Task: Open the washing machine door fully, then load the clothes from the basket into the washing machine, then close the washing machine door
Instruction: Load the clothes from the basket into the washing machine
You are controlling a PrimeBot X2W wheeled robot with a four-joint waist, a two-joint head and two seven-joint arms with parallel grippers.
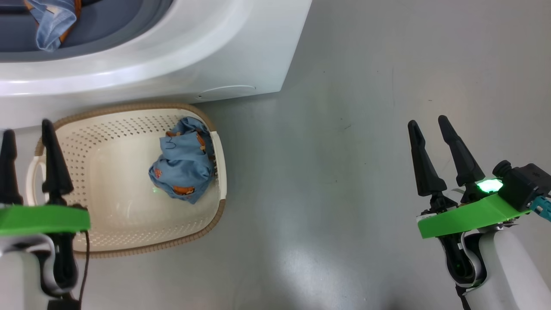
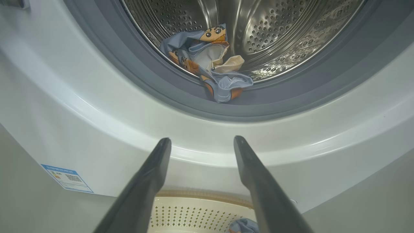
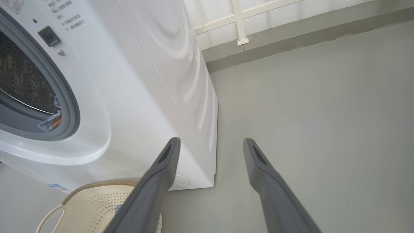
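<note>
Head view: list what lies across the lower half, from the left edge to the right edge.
In order: left gripper, open → blue clothes bundle, lying inside the basket → bare grey floor → right gripper, open.

One washing machine [image 1: 172, 64], one basket [image 1: 107, 125], two pincers: left pincer [image 1: 28, 129], right pincer [image 1: 428, 122]. Seemingly two clothes bundles: first bundle [image 1: 185, 161] at the basket's 3 o'clock, second bundle [image 2: 210, 64] at 6 o'clock in the drum [image 2: 275, 32].

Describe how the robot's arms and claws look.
The left claw and right claw each have two long tapered black fingers on a bright green plate above a white rounded forearm. A thin dark cable hangs by the left; a green light glows on the right.
</note>
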